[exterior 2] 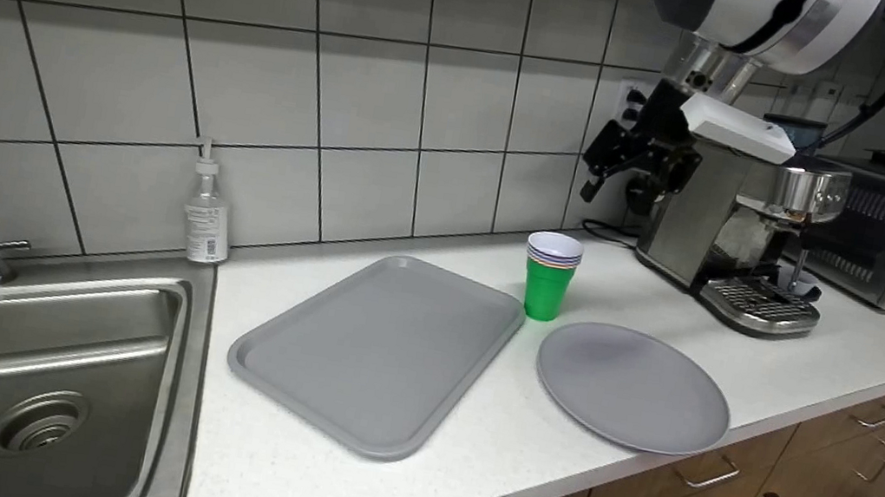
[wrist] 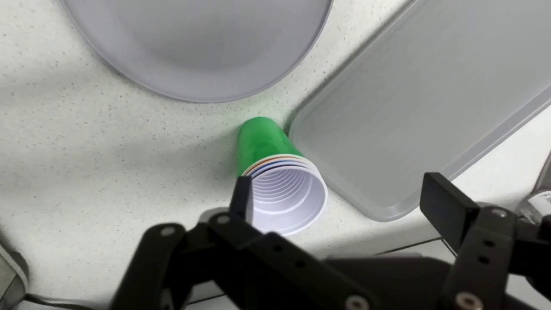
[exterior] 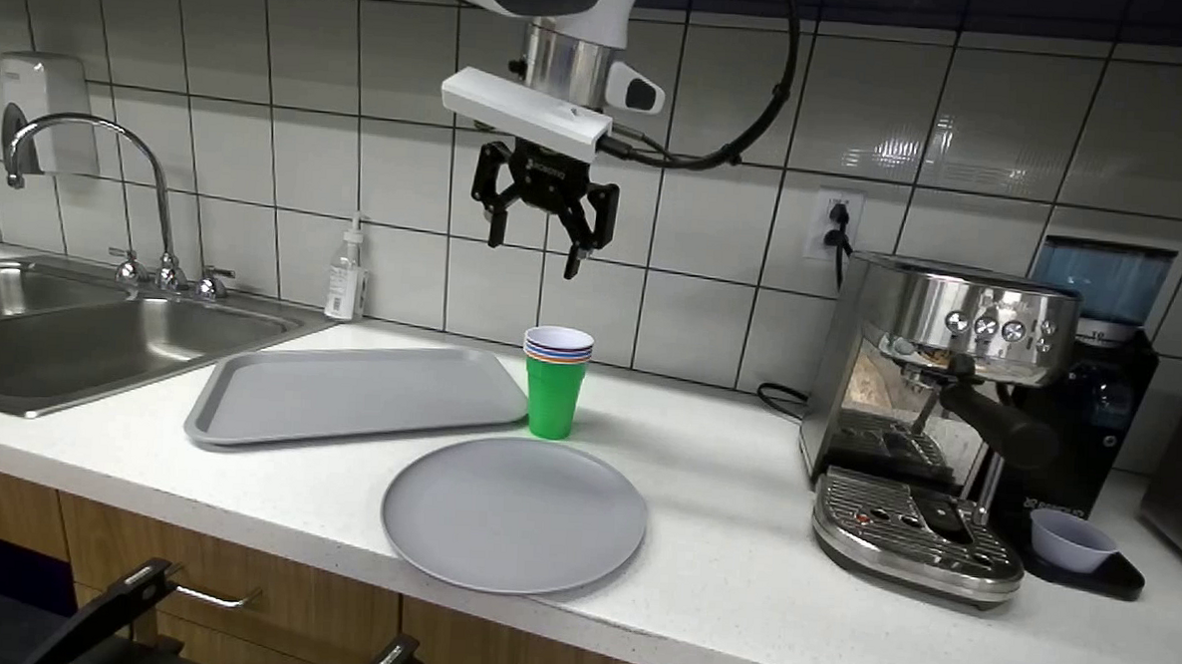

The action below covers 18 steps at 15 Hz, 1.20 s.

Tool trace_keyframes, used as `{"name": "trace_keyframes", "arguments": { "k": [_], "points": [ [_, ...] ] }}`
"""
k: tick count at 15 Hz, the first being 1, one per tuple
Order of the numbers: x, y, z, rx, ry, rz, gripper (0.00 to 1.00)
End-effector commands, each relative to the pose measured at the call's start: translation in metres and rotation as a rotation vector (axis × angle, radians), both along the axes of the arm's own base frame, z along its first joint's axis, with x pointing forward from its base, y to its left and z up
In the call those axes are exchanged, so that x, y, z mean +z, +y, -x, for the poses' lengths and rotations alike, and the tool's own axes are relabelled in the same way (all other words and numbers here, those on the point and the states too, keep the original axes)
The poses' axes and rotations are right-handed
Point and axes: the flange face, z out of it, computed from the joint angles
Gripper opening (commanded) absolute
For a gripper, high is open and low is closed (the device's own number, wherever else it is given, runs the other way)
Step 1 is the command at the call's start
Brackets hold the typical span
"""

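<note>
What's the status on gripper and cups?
Gripper open, empty, higher than cups. Cups nested, upright. Tray and plate close beside; nothing seen between gripper and cups.

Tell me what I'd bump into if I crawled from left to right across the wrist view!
Going by their middles: corner of the espresso machine → round gray plate → stacked plastic cups → rectangular gray tray.

In the wrist view, a finger of the gripper blocks part of the stacked cups, while the top edge crops the round plate and the right edge cuts off the tray. In an exterior view, the sink runs off at left and below, and print on the pump bottle is too small to read. Both exterior views crop the robot arm at the top.
</note>
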Motion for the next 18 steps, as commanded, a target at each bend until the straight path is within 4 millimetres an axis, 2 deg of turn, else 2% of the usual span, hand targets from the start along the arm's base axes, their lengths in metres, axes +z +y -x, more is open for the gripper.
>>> {"name": "trace_keyframes", "arguments": {
  "k": [1,6,7,18],
  "points": [
    [0.012,0.011,0.019,0.082,0.033,0.023,1.00],
    [0.013,0.024,0.027,0.129,0.050,0.060,1.00],
    [0.008,0.021,0.016,0.109,0.042,0.047,1.00],
    [0.006,0.024,0.019,0.123,0.047,0.056,1.00]
  ]
}}
